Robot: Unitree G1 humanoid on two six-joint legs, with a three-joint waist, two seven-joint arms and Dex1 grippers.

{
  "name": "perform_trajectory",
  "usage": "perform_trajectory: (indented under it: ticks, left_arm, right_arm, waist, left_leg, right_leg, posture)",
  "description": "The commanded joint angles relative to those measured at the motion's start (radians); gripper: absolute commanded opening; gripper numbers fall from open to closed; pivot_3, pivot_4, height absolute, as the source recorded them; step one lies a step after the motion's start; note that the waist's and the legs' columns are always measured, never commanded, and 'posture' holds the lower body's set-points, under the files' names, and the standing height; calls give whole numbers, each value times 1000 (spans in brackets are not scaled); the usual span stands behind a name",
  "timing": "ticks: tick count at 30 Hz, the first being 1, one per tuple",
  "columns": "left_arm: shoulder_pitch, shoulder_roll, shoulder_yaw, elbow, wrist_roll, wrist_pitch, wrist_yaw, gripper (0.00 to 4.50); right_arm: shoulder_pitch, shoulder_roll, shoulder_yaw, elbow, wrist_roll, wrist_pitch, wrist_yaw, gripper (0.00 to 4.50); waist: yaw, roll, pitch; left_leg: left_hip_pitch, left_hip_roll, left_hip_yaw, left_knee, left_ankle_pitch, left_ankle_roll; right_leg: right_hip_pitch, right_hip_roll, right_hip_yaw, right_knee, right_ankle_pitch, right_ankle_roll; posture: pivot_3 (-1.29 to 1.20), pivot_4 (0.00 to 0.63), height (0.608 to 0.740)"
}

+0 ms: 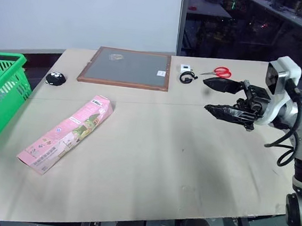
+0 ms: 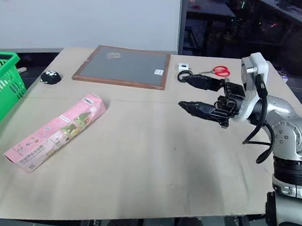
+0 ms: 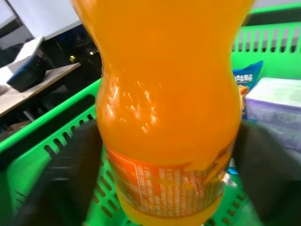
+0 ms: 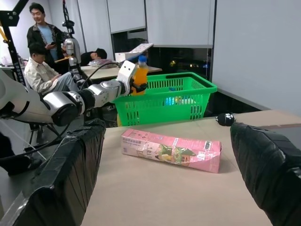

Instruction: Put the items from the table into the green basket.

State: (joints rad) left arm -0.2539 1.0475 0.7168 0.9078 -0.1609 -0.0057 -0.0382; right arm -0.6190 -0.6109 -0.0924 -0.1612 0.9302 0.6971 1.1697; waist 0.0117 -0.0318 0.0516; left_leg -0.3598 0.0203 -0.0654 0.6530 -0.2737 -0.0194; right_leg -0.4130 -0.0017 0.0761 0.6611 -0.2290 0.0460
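Orange waisted bottle (image 3: 167, 108), blue cap

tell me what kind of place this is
Probably a robotics lab or workshop: people at desks behind, a dark-windowed room, and a test table with a pink box and a green basket.

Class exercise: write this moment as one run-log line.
left gripper: holds orange bottle over green basket | right gripper: open, empty, above table | pink box: on table | snack bag: in basket

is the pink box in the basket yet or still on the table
Still on the table. The pink box lies flat on the tabletop, apart from the green basket at the table's left edge, with neither gripper touching it.
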Motion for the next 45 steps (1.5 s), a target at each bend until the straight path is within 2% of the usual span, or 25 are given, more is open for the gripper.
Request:
perform_trajectory:
  ticks: [1,5,7,9,11,13,18,24,28,30,43,45]
  left_arm:
    - [-4,35,-14,-5,0,-8,-15,4360]
    - [0,16,-70,-44,-3,-31,-124,4360]
    - [-14,-27,-76,-108,-63,-51,-237,4360]
    - [8,-79,-94,-257,-145,-30,-390,4360]
    - [67,-113,-130,-431,-212,37,-523,4360]
    - [133,-131,-168,-616,-293,178,-611,4360]
    - [294,-88,-237,-882,-352,420,-739,4360]
    - [351,-38,-329,-891,-288,584,-755,4360]
    - [312,-33,-367,-819,-221,599,-726,4360]
    - [289,-43,-375,-803,-233,619,-753,4360]
    - [284,-23,-455,-813,-197,696,-856,4360]
    - [283,-29,-449,-818,-199,705,-852,3843]
  right_arm:
    - [-7,-5,-29,-21,10,-11,5,4500]
    - [3,-8,-28,-21,2,-17,9,4500]
    - [5,-9,-30,-20,0,-19,9,4500]
    - [8,-11,-33,-17,-2,-21,9,4500]
    - [14,-12,-35,-16,-8,-26,10,4500]
    - [20,-10,-39,-17,-11,-32,6,4500]
    - [33,-4,-39,-21,-16,-44,1,4500]
    - [51,-2,-41,-24,-25,-64,-6,4500]
    - [62,-5,-47,-31,-24,-71,-12,4500]
    - [69,-8,-50,-38,-22,-72,-15,4500]
    - [94,-8,-61,-65,-19,-72,-33,4500]
    - [95,-7,-61,-66,-18,-73,-35,4500]
  waist:
    - [0,0,0]
    - [0,1,0]
    - [3,2,-1]
    - [8,3,-2]
    - [7,3,-2]
    - [0,1,-3]
    - [-30,3,-2]
    - [-34,7,0]
    - [-32,7,1]
    - [-31,9,1]
    - [-34,21,-5]
    - [-36,22,-5]
  left_leg:
    - [0,0,0,0,0,0]
    - [0,0,0,0,0,0]
    - [0,0,0,0,0,0]
    - [-1,0,0,0,0,0]
    - [-1,-1,1,1,1,-1]
    - [-1,0,1,1,1,-1]
    - [0,1,3,0,0,-1]
    - [1,1,3,0,1,0]
    - [1,1,3,1,1,0]
    - [1,1,3,1,1,0]
    - [1,1,4,1,1,0]
    - [1,1,5,1,1,0]
  right_leg:
    - [0,0,0,0,0,0]
    - [0,0,0,0,0,0]
    - [0,0,0,0,0,0]
    - [0,0,0,0,0,0]
    - [0,-1,0,0,0,0]
    - [0,-1,1,0,0,0]
    - [0,0,2,0,0,0]
    - [0,2,3,1,-2,3]
    - [0,2,3,0,-2,3]
    - [0,2,3,0,-2,3]
    - [0,1,4,0,-3,4]
    - [0,1,4,0,-3,4]
  posture:
    - [75,4,740]
    - [73,3,740]
    - [70,4,740]
    - [70,3,740]
    - [71,2,740]
    - [71,2,740]
    - [58,0,740]
    - [45,0,740]
    - [29,0,740]
    - [25,0,740]
    - [7,0,740]
    - [7,0,740]
